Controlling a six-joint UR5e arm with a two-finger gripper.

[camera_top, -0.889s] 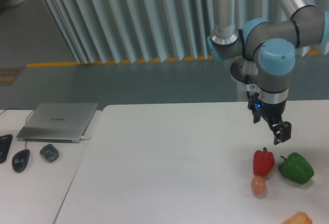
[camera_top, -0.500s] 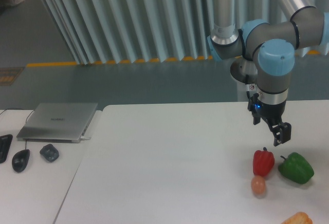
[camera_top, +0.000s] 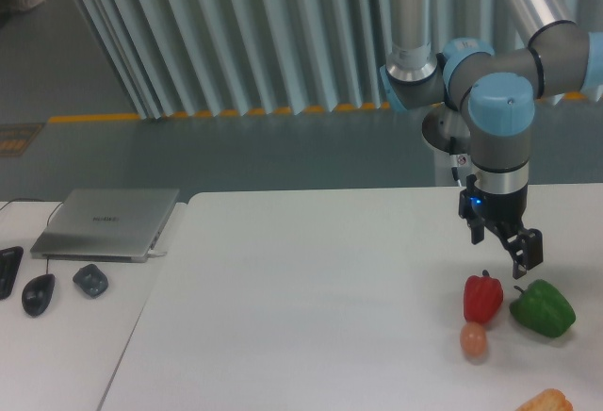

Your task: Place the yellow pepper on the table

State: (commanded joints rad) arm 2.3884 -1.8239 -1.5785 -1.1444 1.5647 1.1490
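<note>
Shifted slightly right and lower since the earlier frames, the gripper [camera_top: 524,253] now hangs over the gap between the red pepper [camera_top: 482,298] and the green pepper [camera_top: 543,308]; nothing sits in its dark fingers, which are spread wide apart; no yellow pepper is visible on the table [camera_top: 311,307], so its place is unknown. Locating that pepper first, rather than descending here, looks the sound move. Both peppers are glossy and blocky; a smooth tan egg [camera_top: 473,339] lies just below the red one; a lumpy orange item [camera_top: 545,401] pokes in at the bottom edge.
</note>
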